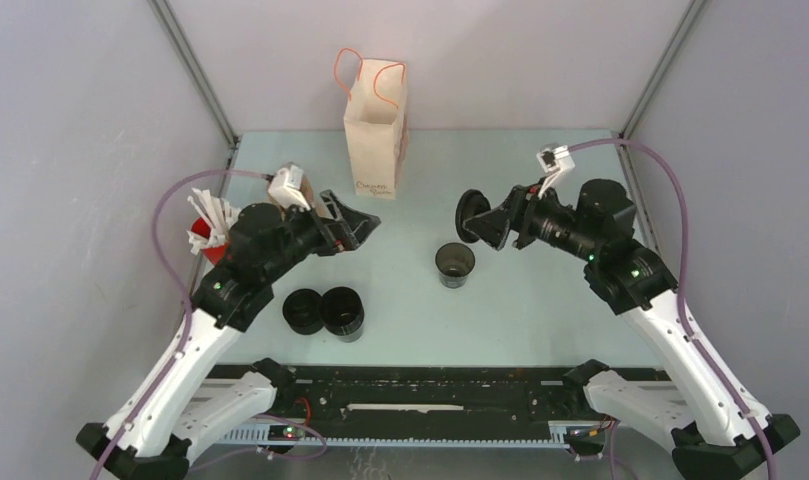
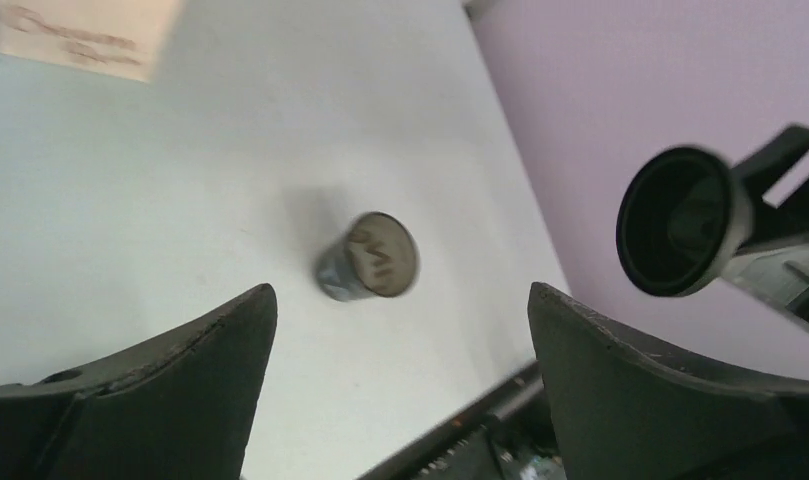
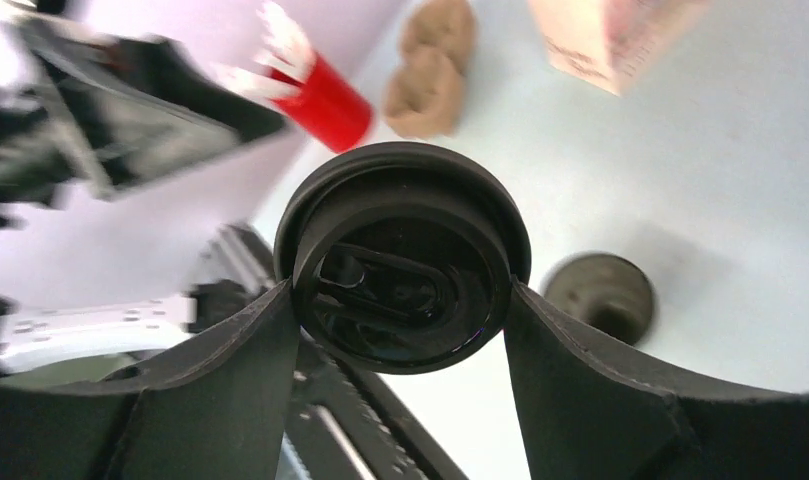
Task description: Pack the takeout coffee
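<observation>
An open black cup with no lid stands at mid-table; it also shows in the left wrist view and the right wrist view. My right gripper is shut on a black round lid, held on edge in the air just above and behind that cup. The lid fills the space between the fingers in the right wrist view and shows in the left wrist view. More black lids and another black cup stand side by side near the front left. My left gripper is open and empty above the table, left of the open cup.
A paper bag with orange handles stands upright at the back centre. A red cup with white sticks stands at the left edge, behind my left arm. A brown pulp carrier lies near the red cup.
</observation>
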